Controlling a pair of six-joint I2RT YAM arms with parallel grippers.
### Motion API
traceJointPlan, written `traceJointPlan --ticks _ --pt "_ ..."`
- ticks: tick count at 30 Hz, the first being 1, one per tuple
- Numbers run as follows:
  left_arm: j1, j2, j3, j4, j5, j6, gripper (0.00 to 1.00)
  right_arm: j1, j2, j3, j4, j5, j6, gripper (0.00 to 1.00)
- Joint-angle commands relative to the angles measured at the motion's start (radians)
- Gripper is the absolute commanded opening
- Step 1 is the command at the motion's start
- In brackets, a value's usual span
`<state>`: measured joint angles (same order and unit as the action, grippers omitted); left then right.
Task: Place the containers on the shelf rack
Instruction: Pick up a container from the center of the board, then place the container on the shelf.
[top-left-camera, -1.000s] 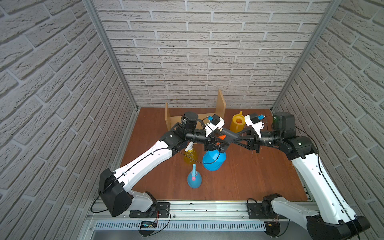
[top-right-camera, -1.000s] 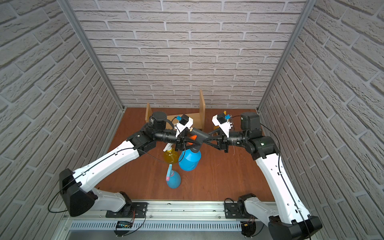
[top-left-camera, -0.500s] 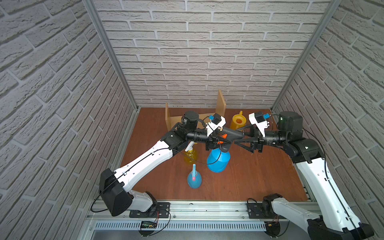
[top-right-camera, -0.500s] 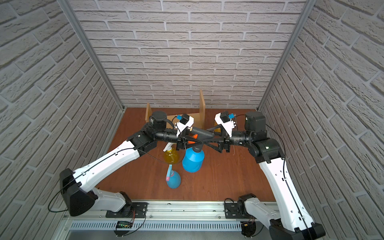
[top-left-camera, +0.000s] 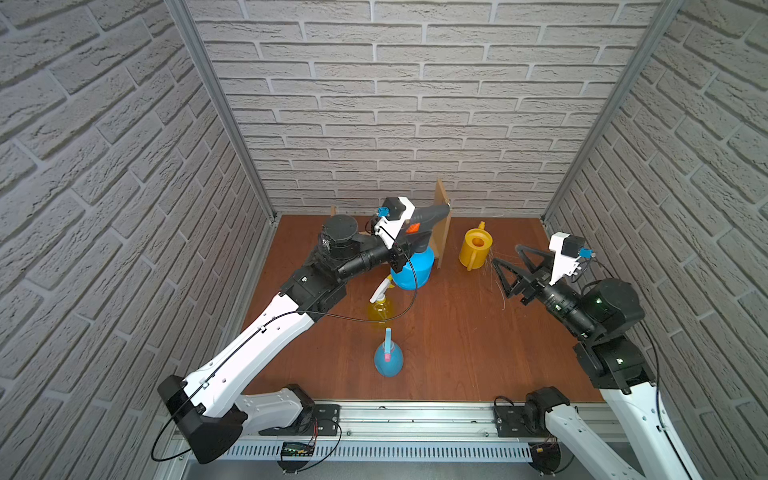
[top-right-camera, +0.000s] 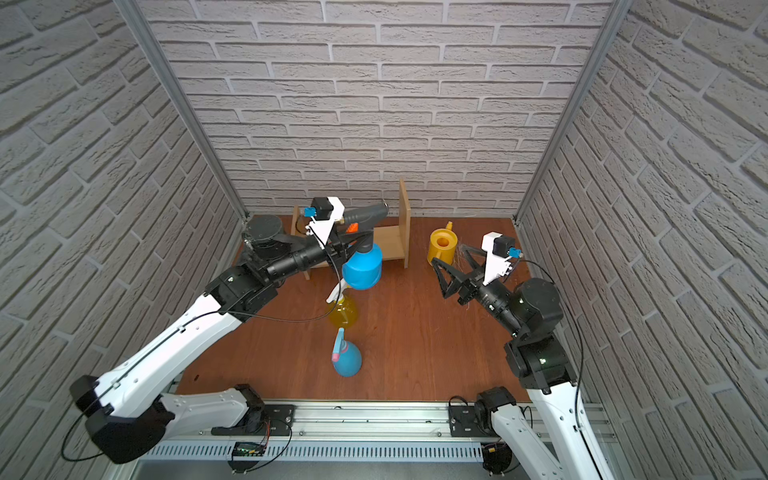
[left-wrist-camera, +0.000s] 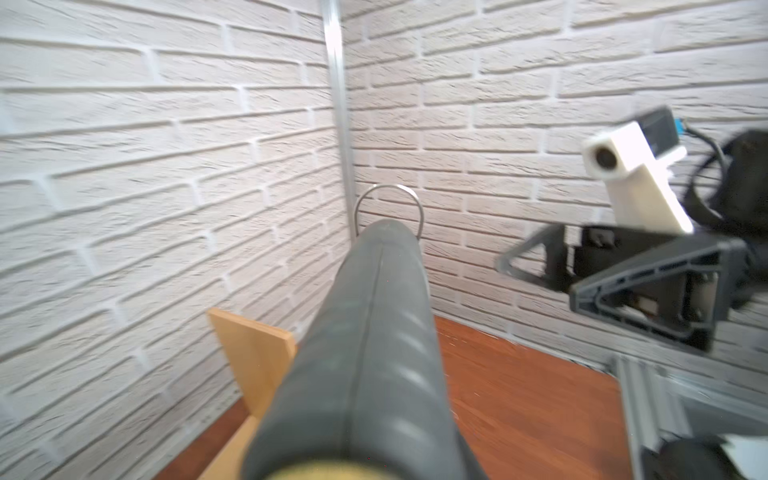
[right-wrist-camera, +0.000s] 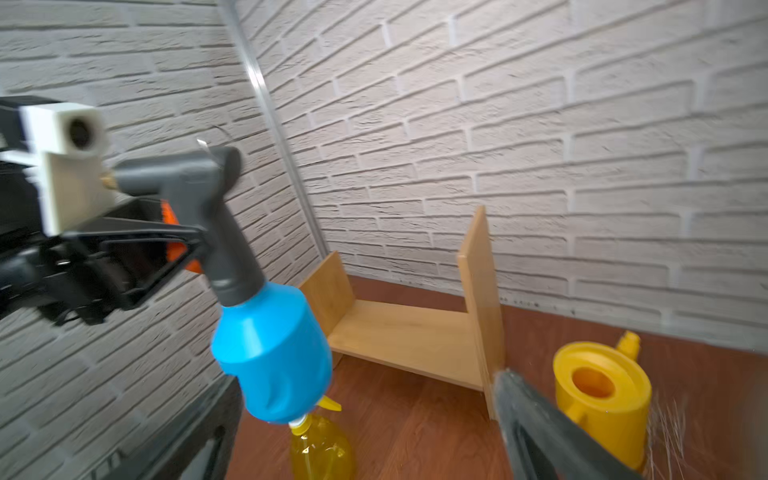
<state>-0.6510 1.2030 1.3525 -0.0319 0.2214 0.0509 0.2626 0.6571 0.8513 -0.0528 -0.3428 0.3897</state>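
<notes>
The blue pump sprayer (top-left-camera: 413, 270) (top-right-camera: 362, 266) (right-wrist-camera: 270, 353) hangs in the air just in front of the light-wood shelf rack (top-left-camera: 442, 224) (top-right-camera: 388, 245) (right-wrist-camera: 407, 336). My left gripper (top-left-camera: 409, 241) (top-right-camera: 353, 243) (right-wrist-camera: 166, 245) is shut on its black-orange top. In the left wrist view the sprayer's grey handle (left-wrist-camera: 374, 332) fills the middle. My right gripper (top-left-camera: 506, 255) (top-right-camera: 448, 254) stands open and empty beside the yellow watering can (top-left-camera: 476, 249) (top-right-camera: 442, 247) (right-wrist-camera: 602, 386). The yellow trigger bottle (top-left-camera: 380, 309) (top-right-camera: 343, 311) (right-wrist-camera: 320, 449) and the blue-pink teardrop bottle (top-left-camera: 388, 359) (top-right-camera: 347, 361) stand on the floor.
Brick walls close in the back and both sides, and the rack stands against the back wall. The rack's board (right-wrist-camera: 415, 332) bears nothing. A metal rail (top-left-camera: 415, 419) runs along the front edge. Bare wooden floor (top-left-camera: 457, 332) lies between the bottles and the right arm.
My right gripper has opened, let go of the sprayer and drawn back to the right. The left arm has carried the sprayer back toward the rack.
</notes>
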Motion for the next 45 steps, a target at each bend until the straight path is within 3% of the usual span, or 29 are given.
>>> traceJointPlan --ticks 1,5,13,26,36,41,45 --pt "0.049 0.019 -0.007 0.139 -0.274 0.001 0.00 -0.002 0.057 -0.087 0.220 0.126 0.197 0.98" --pt "0.108 0.077 -0.016 0.266 -0.400 0.021 0.00 0.001 0.161 -0.101 0.301 0.062 0.181 0.99" --pt "0.195 0.258 -0.035 0.478 -0.502 0.083 0.00 0.011 0.321 -0.052 0.346 -0.007 0.106 0.99" --pt "0.263 0.534 -0.061 0.742 -0.688 0.056 0.00 0.018 0.372 0.034 0.222 -0.043 -0.003 0.99" --pt "0.296 0.650 -0.025 0.793 -0.742 0.004 0.00 0.018 0.383 0.078 0.166 -0.061 -0.018 0.99" --pt "0.303 0.695 -0.002 0.801 -0.764 -0.008 0.09 0.018 0.393 0.099 0.146 -0.064 -0.026 0.99" --pt "0.304 0.694 -0.010 0.803 -0.784 -0.018 0.24 0.017 0.393 0.106 0.132 -0.058 -0.033 0.99"
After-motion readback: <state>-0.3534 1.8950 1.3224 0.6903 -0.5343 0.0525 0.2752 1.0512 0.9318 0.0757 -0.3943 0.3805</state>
